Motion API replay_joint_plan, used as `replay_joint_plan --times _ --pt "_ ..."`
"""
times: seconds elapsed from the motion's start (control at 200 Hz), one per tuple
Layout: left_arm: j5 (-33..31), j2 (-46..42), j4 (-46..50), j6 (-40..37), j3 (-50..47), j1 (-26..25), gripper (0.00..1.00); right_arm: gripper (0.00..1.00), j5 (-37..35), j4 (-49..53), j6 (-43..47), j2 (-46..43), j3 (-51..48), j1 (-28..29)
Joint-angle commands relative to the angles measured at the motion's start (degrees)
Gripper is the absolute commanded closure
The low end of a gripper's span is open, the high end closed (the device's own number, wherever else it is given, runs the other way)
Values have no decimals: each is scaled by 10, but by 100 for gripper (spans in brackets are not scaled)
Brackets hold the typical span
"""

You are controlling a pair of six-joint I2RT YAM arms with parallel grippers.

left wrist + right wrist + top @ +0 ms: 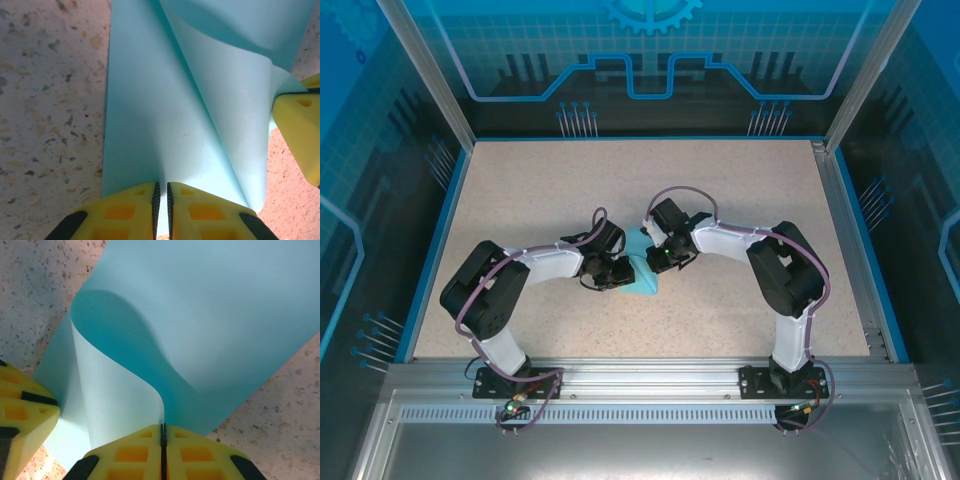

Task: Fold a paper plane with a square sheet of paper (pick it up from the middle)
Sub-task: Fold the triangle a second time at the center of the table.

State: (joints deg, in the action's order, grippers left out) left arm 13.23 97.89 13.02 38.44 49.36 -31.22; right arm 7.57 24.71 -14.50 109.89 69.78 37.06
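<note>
The square sheet of paper (645, 278) is light blue and lies mid-table, wedged between both grippers. In the left wrist view the paper (150, 110) lies flat on the left, while its right part curls up and over. My left gripper (161, 200) (618, 272) has its jaws a hair apart, with paper in the slit. My right gripper (163, 440) (660, 258) is shut on the raised, curled edge of the paper (210, 315). A right finger (300, 125) shows beside the curl. A left finger (22, 415) shows at the paper's low corner. The paper plane is not yet folded.
The speckled beige table (720, 190) stretches wide on all sides of the paper. A blue rim (438, 230) and metal frame posts (865, 90) bound it. An aluminium rail (640, 385) carries the arm bases at the near edge.
</note>
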Motion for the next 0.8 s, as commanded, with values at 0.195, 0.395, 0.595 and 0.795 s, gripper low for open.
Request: replay_joint_plan --times 0.195,0.395,0.595,0.795 --pt "-17 11 22 -8 5 8 83 91 -5 12 2 7 4 -8" --pt "-14 13 19 -7 5 7 83 91 0 15 1 18 11 -7" --pt "-13 13 17 -6 5 7 83 91 -8 18 -3 27 10 -8" --pt "-9 7 13 -5 5 7 80 91 -6 16 -3 28 9 -8"
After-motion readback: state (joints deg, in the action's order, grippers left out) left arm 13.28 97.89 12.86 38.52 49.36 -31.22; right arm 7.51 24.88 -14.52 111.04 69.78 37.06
